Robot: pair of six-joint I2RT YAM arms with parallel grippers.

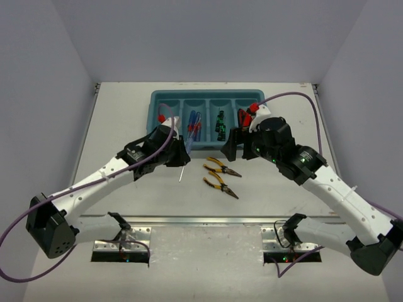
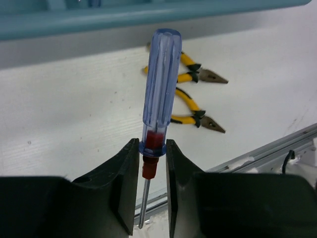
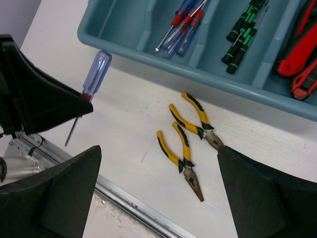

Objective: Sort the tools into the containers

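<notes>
Arm bases [image 1: 50, 229] sit closest, at the near edge of the table [image 1: 126, 107]. Toward the far edge lies the tray [image 1: 153, 119] with its four troughs side by side.

Sorting looks mostly done. Counting from the left:
- The first trough shows nothing in the part that can be seen.
- The second holds several blue screwdrivers [image 3: 183, 25].
- The third holds green screwdrivers [image 3: 245, 34].
- The fourth holds red knives [image 3: 297, 64], partly hidden by the right arm in the overhead view.

The left claw [image 2: 151, 168] is clamped on one more blue screwdriver [image 2: 161, 89], gripping it at the red collar where handle meets shaft. The handle points toward the tray and the tip hangs back toward the table's near edge. It is lifted off the table just in front of the tray's near wall, roughly in line with the second trough, so its drop there seems the step in hand.

The right claw [image 1: 234, 148] stands wide apart and holds nothing. It hovers above the two pliers [image 1: 221, 168], which lie close together on the table, just in front of the tray and outside it.

What is left, as I judge it, is to release the screwdriver among its fellows and then move both pliers, probably into the bare first trough.
</notes>
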